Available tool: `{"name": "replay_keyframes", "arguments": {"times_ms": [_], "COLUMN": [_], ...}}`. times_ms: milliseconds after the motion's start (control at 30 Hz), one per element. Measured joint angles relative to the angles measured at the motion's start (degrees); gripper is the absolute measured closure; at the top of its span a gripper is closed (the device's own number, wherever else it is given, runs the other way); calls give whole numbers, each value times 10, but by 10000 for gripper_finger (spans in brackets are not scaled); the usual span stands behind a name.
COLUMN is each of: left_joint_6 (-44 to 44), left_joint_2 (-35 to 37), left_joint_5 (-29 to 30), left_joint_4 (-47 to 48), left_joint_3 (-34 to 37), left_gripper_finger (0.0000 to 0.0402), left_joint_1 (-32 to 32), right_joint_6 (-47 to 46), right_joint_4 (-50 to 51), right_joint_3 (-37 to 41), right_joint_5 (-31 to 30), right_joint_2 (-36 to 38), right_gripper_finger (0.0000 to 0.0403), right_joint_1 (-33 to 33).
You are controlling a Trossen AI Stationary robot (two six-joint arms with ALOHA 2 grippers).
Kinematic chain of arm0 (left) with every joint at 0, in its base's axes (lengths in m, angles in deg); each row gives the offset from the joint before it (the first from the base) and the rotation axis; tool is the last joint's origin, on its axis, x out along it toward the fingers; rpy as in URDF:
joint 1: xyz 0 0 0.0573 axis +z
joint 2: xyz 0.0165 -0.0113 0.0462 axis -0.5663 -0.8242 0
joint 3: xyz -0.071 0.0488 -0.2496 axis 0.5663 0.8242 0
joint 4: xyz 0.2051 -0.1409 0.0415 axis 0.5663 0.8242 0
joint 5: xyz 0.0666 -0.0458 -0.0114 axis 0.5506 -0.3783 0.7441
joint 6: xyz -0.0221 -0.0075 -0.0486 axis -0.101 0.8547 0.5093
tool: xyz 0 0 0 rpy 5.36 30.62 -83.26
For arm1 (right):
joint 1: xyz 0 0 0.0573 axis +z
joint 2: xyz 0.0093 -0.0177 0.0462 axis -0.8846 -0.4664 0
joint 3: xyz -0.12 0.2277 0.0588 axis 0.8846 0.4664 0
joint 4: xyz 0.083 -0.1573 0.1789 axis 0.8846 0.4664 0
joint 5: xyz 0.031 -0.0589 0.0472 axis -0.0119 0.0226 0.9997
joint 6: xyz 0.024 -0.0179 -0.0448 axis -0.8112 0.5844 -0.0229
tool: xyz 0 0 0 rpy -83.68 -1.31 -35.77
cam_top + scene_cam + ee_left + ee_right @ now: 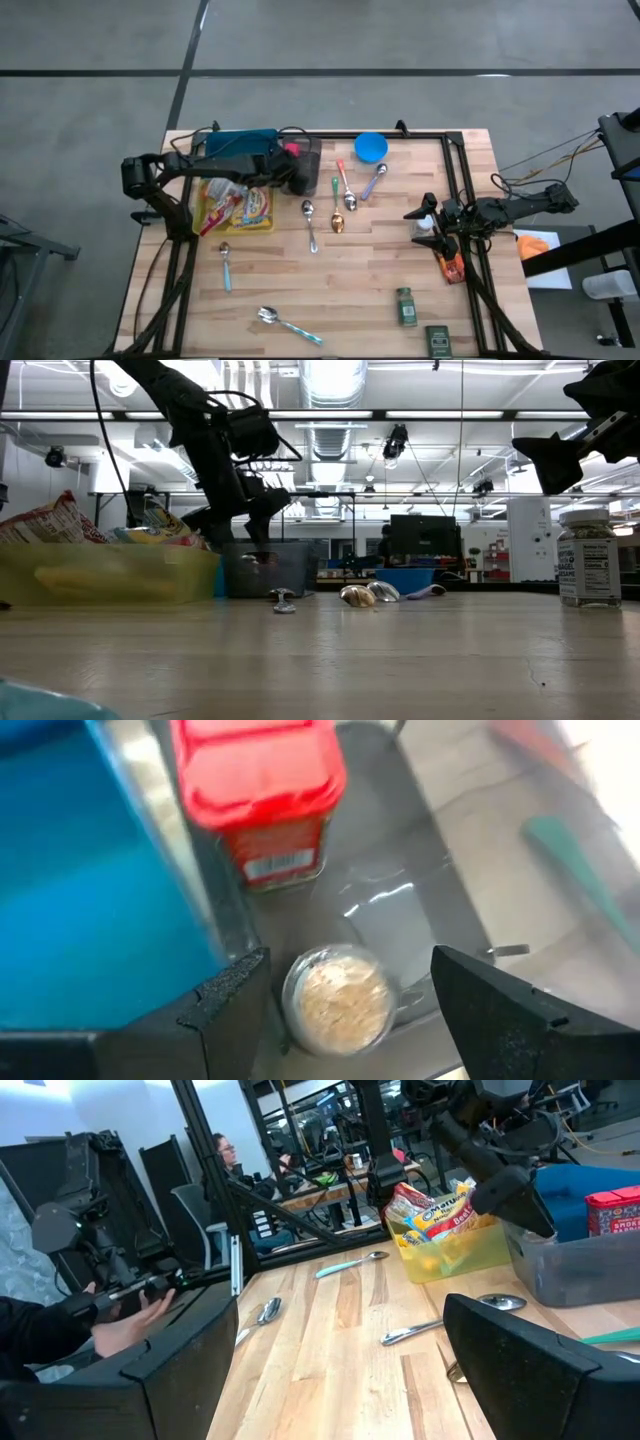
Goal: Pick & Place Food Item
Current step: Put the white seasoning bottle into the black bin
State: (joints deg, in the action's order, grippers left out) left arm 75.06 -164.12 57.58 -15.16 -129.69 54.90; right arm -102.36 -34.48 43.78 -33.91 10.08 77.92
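The jar [335, 998] stood upright in the grey bin [400, 850], just beside the red tin [262, 795], its round lid facing up. You had the left gripper [345, 1005] right above it, fingers spread to either side, grasping nothing. The right gripper [425, 215] hung spread and empty, well apart from the bin.

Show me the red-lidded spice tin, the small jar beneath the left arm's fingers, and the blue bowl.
red-lidded spice tin [262, 780], left wrist view, its red lid
small jar [337, 999], left wrist view, its top
blue bowl [370, 147], high view, its inside
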Motion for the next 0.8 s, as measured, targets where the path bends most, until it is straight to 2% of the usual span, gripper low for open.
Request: {"name": "replay_keyframes", "arguments": {"times_ms": [167,367,433,500,600,800], "left_joint_6": [-59,-164,-172,-191,-249,-322], "left_joint_2": [1,18,29,45,70,133], "left_joint_5": [-3,-48,-36,1,41,42], "left_joint_4": [0,-17,-43,-82,-146,-169], "left_joint_3": [-36,-67,-67,-58,-36,-13], "left_gripper_finger": [123,123,124,127,129,130], "left_joint_1": [-6,-35,-51,-76,-119,-187], "right_joint_6": [0,0,0,0,0,0], "right_joint_4": [0,0,0,0,0,0], "right_joint_3": [0,0,0,0,0,0], "right_joint_5": [0,0,0,0,0,0], "right_joint_2": [0,0,0,0,0,0], "right_gripper_finger": [52,52,52,52,52,52], "right_joint_1": [0,0,0,0,0,0]}}
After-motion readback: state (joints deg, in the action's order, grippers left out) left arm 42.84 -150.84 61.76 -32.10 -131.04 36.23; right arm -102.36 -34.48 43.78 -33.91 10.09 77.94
